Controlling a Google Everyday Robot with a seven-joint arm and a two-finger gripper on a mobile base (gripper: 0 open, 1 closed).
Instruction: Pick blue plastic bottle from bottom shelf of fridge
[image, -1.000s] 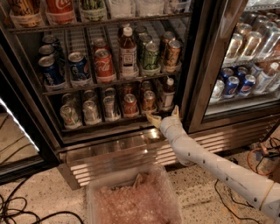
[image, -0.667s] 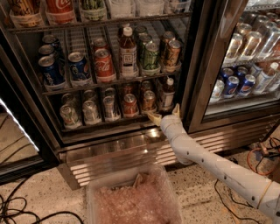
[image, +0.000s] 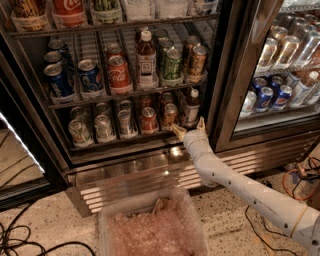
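The fridge (image: 230, 75) stands open in front of me, black-framed with wire racks. The blue plastic bottle (image: 190, 107), small with a white cap, dark contents and a pale label, stands at the right end of the bottom shelf (image: 125, 141). My gripper (image: 189, 127) is at the end of the white arm reaching in from the lower right. It is open and empty, just in front of and below the bottle, at the shelf's front rail. Its two tan fingers (image: 178, 131) point up and are spread apart.
Several soda cans (image: 148, 119) stand left of the bottle on the same rack. A taller white-capped bottle (image: 146, 60) and more cans are on the rack above. The steel base grille (image: 130, 180) is below. A clear plastic bin (image: 152, 227) sits on the floor. Cables (image: 20, 240) lie on the floor.
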